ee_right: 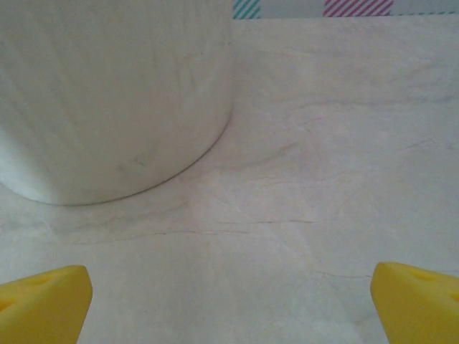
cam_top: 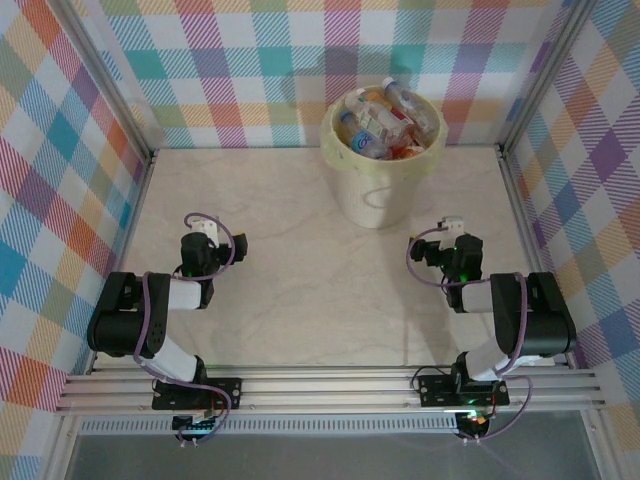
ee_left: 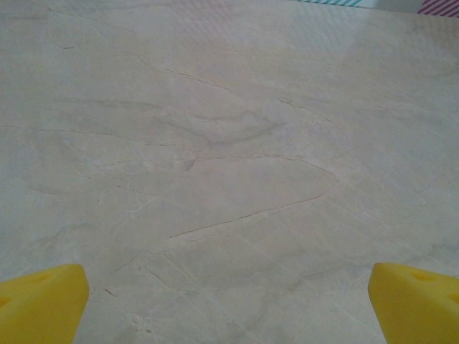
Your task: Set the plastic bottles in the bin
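Bottles (cam_top: 383, 122) are lying jumbled every way in the bin (cam_top: 372, 200) standing upright; left tool (ee_left: 229, 295) and right tool (ee_right: 231, 297) are gaping, empty.

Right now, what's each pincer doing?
Left pincer: open, holding nothing.
Right pincer: open, holding nothing.

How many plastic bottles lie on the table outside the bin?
0. The plastic bottles I can see are all heaped in the bin at the table's far middle; one could be hidden behind it.
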You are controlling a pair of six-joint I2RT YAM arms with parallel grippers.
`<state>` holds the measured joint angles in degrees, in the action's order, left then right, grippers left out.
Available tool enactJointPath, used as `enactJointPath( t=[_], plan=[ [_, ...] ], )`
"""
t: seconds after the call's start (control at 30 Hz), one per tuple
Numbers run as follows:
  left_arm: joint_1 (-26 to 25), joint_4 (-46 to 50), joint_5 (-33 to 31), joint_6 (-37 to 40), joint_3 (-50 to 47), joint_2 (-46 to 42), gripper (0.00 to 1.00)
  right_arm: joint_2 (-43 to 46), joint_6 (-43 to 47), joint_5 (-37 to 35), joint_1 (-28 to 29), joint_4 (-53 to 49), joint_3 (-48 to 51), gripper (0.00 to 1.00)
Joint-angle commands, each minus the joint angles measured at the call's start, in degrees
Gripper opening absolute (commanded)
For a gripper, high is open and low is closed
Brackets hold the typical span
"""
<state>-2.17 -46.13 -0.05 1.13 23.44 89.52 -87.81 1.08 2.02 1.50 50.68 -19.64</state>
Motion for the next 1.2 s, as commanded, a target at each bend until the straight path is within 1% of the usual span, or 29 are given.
enactJointPath(
  t=[0.0,1.17],
  plan=[
    [-0.3,0.3,-0.5,0.6,0.9,0.2,1.0,-0.2,-1.4,-0.9,-1.0,-2.7,-3.8,1.0],
    [-0.6,0.4,-0.7,0.9,1.0,0.4,1.0,-0.1,-1.6,-0.8,-1.2,-3.0,-3.8,1.0]
  ],
)
